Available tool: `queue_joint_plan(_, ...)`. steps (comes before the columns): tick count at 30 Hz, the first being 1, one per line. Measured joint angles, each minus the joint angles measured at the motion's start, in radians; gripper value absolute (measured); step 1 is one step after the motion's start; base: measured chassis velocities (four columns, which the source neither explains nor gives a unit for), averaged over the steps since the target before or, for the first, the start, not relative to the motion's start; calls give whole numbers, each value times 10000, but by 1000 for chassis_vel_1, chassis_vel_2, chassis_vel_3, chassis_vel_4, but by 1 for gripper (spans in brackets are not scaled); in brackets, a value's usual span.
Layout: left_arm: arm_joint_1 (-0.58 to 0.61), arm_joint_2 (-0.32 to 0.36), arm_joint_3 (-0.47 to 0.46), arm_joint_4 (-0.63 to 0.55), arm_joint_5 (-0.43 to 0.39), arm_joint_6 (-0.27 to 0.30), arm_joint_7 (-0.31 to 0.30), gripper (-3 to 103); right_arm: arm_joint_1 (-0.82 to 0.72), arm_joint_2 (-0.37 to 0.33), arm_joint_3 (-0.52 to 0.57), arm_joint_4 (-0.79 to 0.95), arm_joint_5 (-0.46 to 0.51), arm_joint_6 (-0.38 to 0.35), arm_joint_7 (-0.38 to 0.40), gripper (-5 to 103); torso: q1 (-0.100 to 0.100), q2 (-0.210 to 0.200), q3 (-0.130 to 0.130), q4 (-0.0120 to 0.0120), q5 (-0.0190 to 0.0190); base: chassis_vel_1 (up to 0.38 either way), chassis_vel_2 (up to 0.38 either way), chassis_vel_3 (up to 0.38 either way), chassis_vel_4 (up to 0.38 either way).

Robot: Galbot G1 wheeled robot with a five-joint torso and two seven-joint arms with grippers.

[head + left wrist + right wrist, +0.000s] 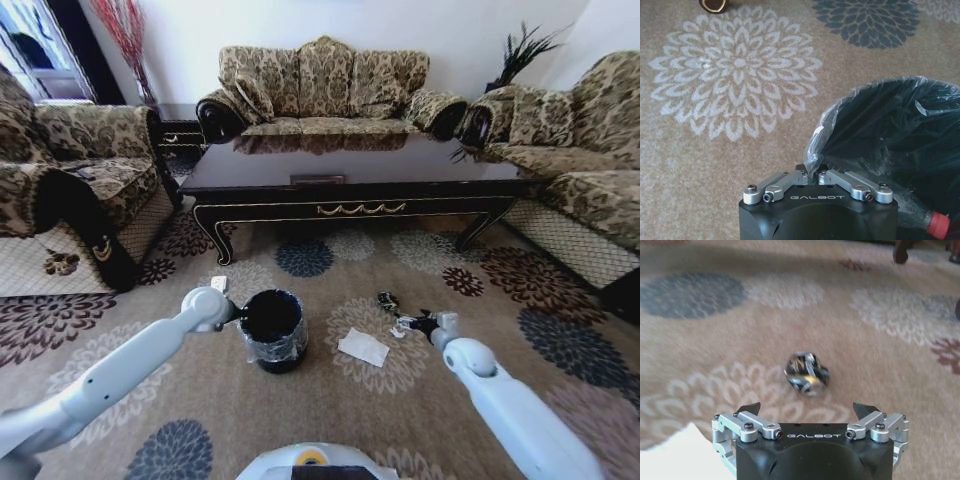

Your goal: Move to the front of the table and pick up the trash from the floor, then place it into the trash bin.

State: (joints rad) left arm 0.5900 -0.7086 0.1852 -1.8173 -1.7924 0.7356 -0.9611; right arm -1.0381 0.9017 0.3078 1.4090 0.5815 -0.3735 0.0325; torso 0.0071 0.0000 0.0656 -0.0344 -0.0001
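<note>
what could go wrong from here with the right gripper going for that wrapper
1. The right gripper is open with the crumpled wrapper ahead of its fingertips on the carpet; the small, rounded piece may roll or get pushed away instead of caught.
2. The tissue lies right beside the gripper and might be dragged along.
3. The left gripper is shut on the bin liner; a pull could slip the liner or tip the bin.
</note>
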Motion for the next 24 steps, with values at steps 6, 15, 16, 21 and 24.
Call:
queue_joint_plan(6, 69, -55, -4, 4, 35, -1, 1, 4, 547, 344, -568, -1331, -327, 263, -160, 100, 0, 0, 0, 2, 1, 0, 0, 0, 0)
queue_joint_plan(15, -126, -379, 384, 63, 45, -3, -36, 4, 1143, 796, -1289, -2962, -1055, 788, -401, 100, 0, 0, 0, 1, 0, 0, 0, 0, 0)
queue_joint_plan(16, -135, -397, 429, 49, 48, -2, -50, 4, 1231, 860, -1366, -3161, -1119, 839, -419, 100, 0, 0, 0, 1, 0, 0, 0, 0, 0)
queue_joint_plan(21, -202, -415, 559, 41, 86, -2, -71, 4, 1780, 1173, -1708, -4084, -1364, 1241, -549, 100, 0, 0, 0, 4, 1, 0, 0, 0, 0)
queue_joint_plan(24, -262, -411, 626, 42, 87, -3, -72, 4, 2080, 1316, -1812, -4454, -1396, 1342, -559, 100, 0, 0, 0, 5, 1, 0, 0, 0, 0)
